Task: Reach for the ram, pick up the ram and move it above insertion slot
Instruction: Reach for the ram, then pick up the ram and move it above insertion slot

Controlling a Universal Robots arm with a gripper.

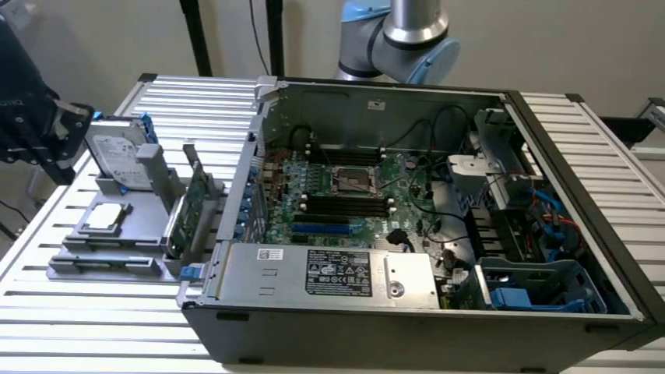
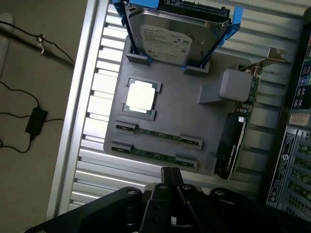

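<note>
While my pincer (image 2: 171, 172) hangs pressed together near the ram (image 2: 154, 154), descending unspread could jab it. Twin stick (image 2: 158, 135) adjacent.

Can't follow the arm (image 1: 413, 35) past the exterior view's upper edge. Missing the back of the hand (image 2: 171, 174) and part of the hard drive (image 2: 177, 36) beyond the wrist view's border. Seeing the ram (image 2: 158, 133) ends tucked under the grey holder (image 2: 184, 102) clips. Can't pick out its chips. Can't read the power supply (image 1: 343, 274) sticker, too small.
</note>
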